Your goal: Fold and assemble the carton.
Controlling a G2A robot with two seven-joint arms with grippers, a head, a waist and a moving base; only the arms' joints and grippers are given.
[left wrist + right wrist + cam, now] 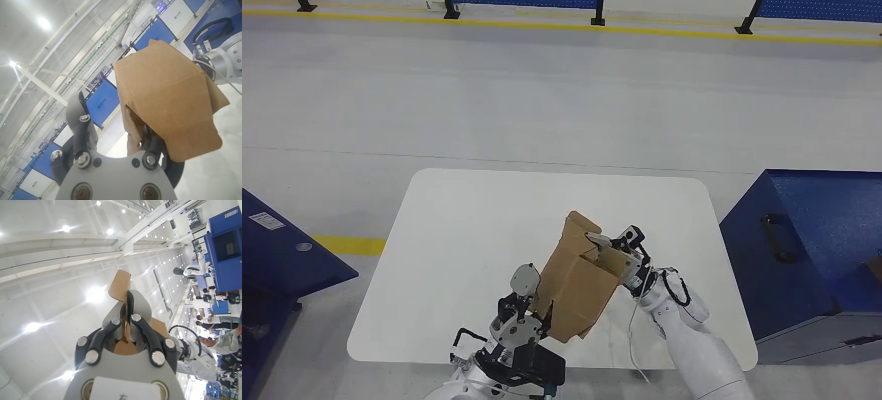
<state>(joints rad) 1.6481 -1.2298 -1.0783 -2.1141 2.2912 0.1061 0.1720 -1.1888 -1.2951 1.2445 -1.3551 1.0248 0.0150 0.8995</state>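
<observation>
Carton (577, 280): likely light, crease-prone corrugated board; your right claw (126, 311) pinches its flap, left claw (115, 113) spread alongside; grip near scored folds.

Left gripper's far finger: you could see only the dark root of one finger (152, 141) of the left gripper (115, 113); the carton (166, 106) covered its tip, so you could not tell whether that tip touched the cardboard.
Carton's inside: hidden from you in all three views.
Carton and tabletop: from above, the carton's near edge was masked by the left gripper, and you could not tell whether it touched the tabletop (472, 230).
Right gripper's pinch: the right gripper (125, 302) hid how far the flap ran between its fingers.
Blue bins: both the right bin (812, 250) and the left bin (282, 260) were cut off by the picture's edges.
</observation>
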